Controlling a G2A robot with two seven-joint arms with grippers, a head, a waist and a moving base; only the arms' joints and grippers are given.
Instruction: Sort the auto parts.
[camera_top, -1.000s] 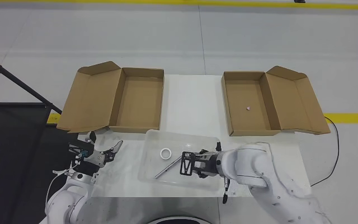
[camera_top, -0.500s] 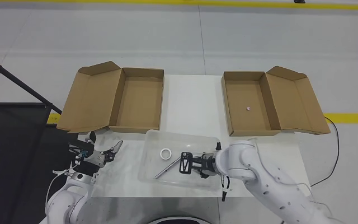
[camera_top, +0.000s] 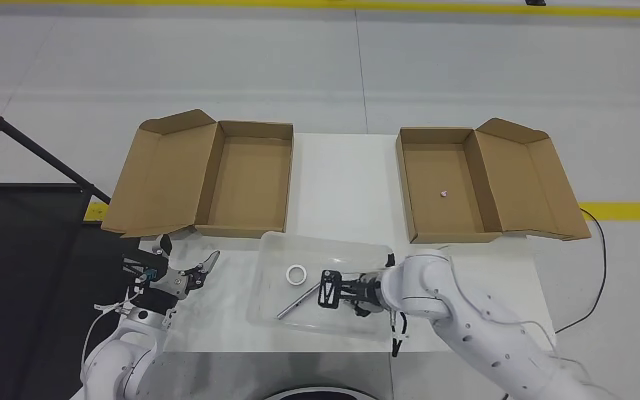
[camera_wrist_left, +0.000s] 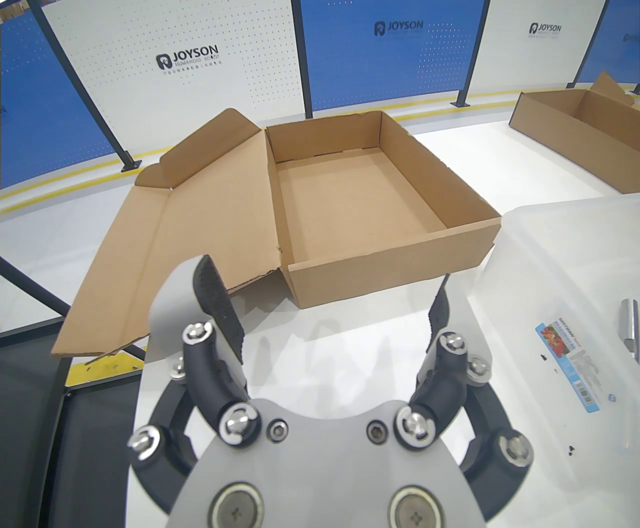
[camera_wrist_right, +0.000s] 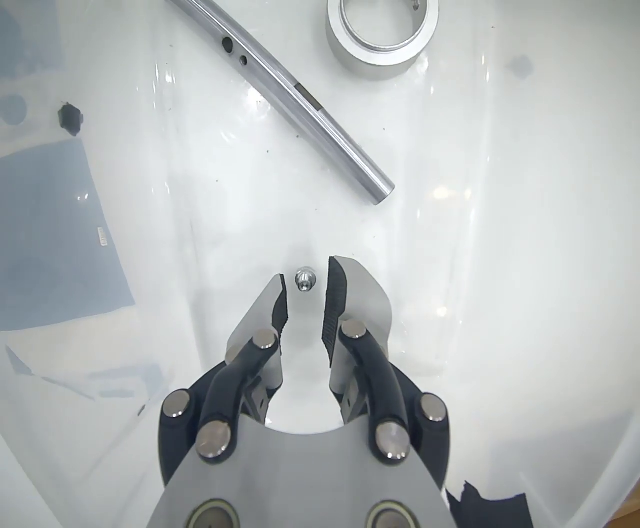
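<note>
White table (camera_top: 340, 180), right pincer (camera_top: 324, 290) nudged toward tube (camera_top: 300, 298)

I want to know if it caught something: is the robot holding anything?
Nothing yet. The right gripper is open around a bolt, not pinching it. The left gripper is empty.

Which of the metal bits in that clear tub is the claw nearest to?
The tiny silver stud, lying just between the open fingertips of the right gripper. The long tube and the ring lie farther off.

Industrial hall: pegboard partitions (camera_wrist_left: 150, 75), yellow floor lines (camera_top: 612, 211)
</note>
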